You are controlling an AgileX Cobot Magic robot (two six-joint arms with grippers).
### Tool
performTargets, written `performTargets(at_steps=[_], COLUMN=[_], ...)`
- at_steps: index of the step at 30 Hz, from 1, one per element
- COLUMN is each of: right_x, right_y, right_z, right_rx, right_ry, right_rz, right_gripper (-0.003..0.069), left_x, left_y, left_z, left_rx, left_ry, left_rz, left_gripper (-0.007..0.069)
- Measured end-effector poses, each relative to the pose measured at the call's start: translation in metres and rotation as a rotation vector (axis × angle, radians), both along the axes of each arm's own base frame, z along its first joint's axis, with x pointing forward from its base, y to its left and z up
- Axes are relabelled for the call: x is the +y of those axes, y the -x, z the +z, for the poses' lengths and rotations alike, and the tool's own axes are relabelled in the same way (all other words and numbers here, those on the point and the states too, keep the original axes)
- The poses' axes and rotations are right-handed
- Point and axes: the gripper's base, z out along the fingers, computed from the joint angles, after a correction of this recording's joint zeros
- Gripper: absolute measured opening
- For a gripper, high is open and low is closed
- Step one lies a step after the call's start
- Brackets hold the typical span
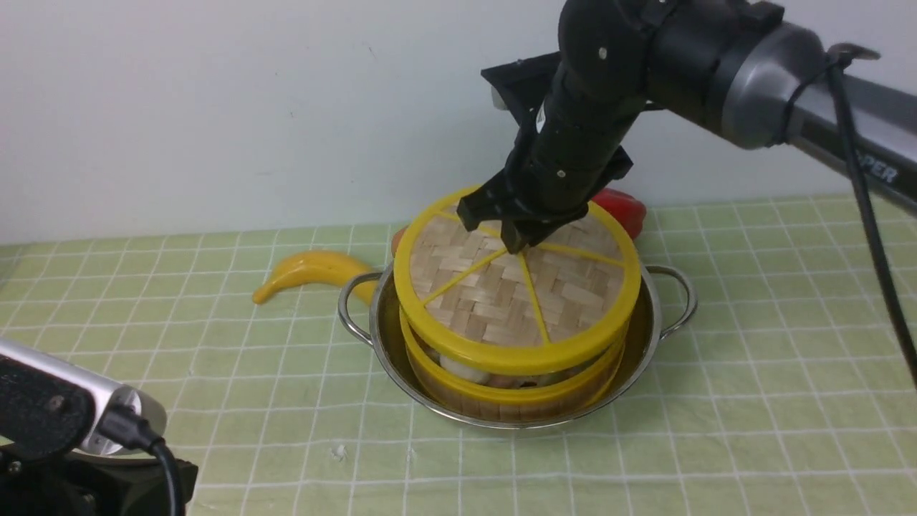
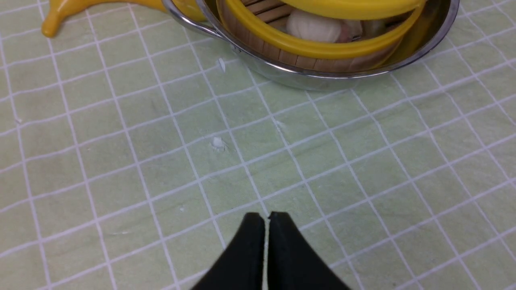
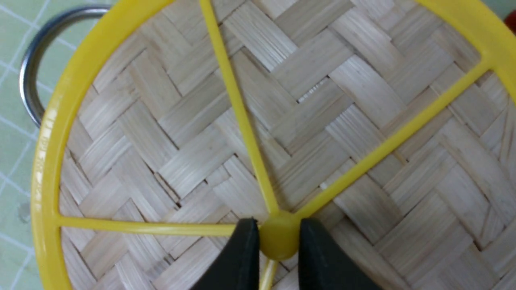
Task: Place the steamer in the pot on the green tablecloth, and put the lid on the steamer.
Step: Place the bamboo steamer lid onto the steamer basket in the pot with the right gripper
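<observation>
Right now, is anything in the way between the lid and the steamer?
Nothing visible is. The right gripper holds the lid by its hub, tilted over the steamer in the pot; the gap showing between them is open.

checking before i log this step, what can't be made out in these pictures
- Far edge of the lid: front view, behind the right pincer; whether it rests on the steamer there is unclear.
- Red object: front view, mostly hidden by lid and right arm; unidentifiable.
- Garlic: left wrist view, only partly showing under the lid; count unknown.
- Left pincer: left wrist view, only tips show, rest cut by the edge.
</observation>
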Motion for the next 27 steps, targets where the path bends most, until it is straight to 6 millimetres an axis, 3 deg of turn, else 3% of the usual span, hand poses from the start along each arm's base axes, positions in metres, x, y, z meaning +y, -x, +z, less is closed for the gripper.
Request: performTargets(at_steps=[14, 21, 27], right_x=[0.002, 0.005, 0.006], right_y=[-0.002, -0.007, -0.007], right_z=[-0.012, -0.033, -0.033], right_rx=[0.023, 0.053, 0.051], right_ry=[0.019, 0.045, 0.047], right_rz=[0.018, 0.041, 0.049], right_gripper=[0.0137, 0.0137, 0.0137], left_x=[0.000, 0.000, 0.000], left_y=[0.000, 0.000, 0.000], left_z=[0.000, 0.000, 0.000], left_rx=[-0.001, -0.001, -0.001], left_ry=[-0.003, -0.003, -0.004], left_rz=[0.000, -0.001, -0.001], left_gripper=[0.0012, 0.0012, 0.0012])
